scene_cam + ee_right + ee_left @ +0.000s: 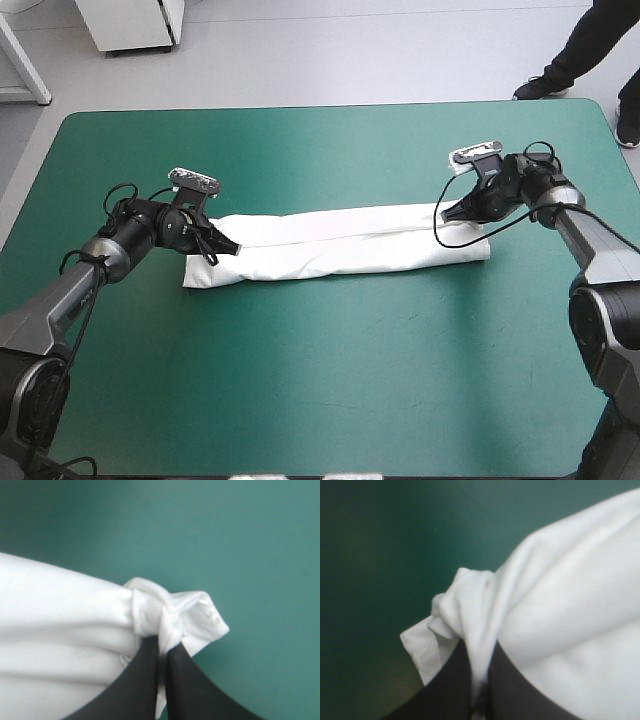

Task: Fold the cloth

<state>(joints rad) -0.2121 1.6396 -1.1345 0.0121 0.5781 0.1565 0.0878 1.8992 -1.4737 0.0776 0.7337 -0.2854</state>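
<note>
Teal-green table cover (330,390), rounded at its corners, with pale grey floor (350,50) beyond the far edge and the base of a white cabinet (135,25) standing on that floor toward the far left. The T-shirt (340,245) lies on the cover as 1 long, narrow folded band, running left to right across the table's middle, a lengthwise fold line along it. The left gripper (232,246) is clamped on the band's left end, a bunched corner of white fabric pinched between its 2 black fingers (450,690). The right gripper (447,214) is likewise pressed together on a gathered corner at the right end. The cover around the band is smooth and bare.
</note>
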